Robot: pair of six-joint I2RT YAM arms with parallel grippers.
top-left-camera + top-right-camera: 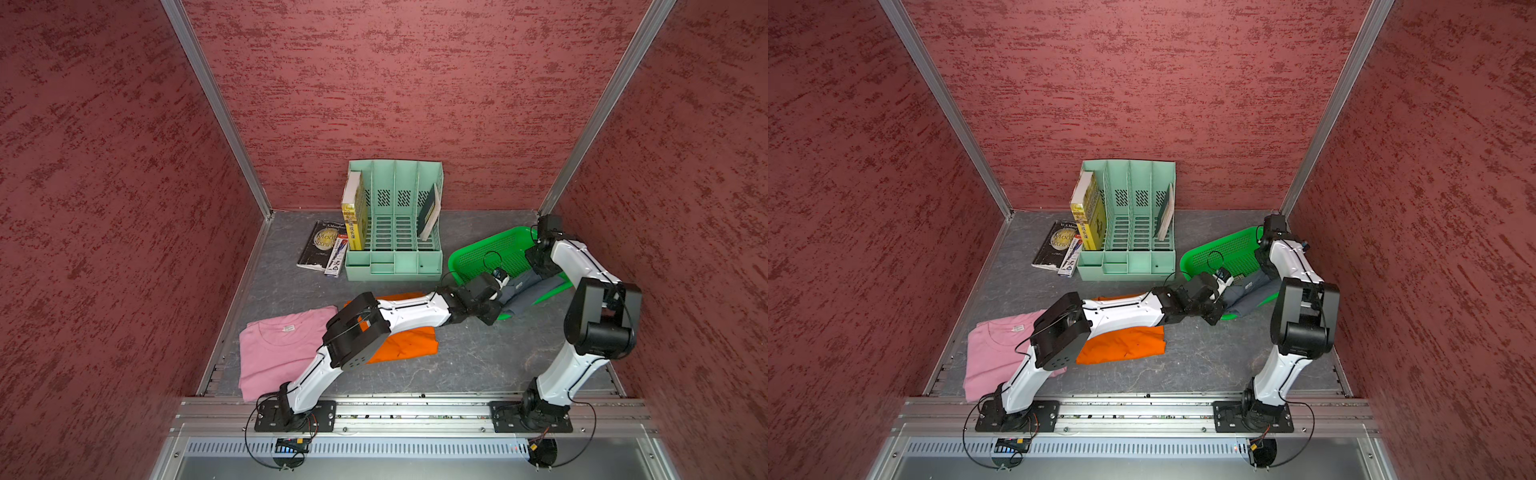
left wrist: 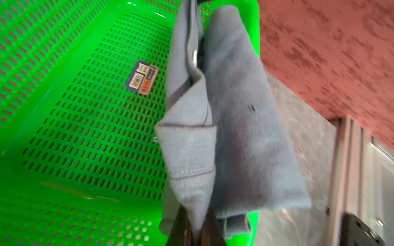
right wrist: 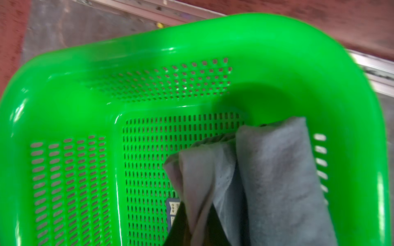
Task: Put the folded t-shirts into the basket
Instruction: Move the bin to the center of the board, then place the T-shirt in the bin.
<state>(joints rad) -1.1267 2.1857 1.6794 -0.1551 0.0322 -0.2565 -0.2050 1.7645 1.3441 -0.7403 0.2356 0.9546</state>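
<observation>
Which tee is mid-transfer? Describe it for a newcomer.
Find the bright green basket, rear right. The slate grey-blue t-shirt hangs across its near rim, pinched by the left gripper and right gripper. The pink tee and orange tee lie flat, ungripped.

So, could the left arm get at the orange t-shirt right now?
Probably not yet: the left gripper is shut on the grey-blue t-shirt over the basket. The orange t-shirt lies uncovered beneath that arm, so after release the way looks free.
</observation>
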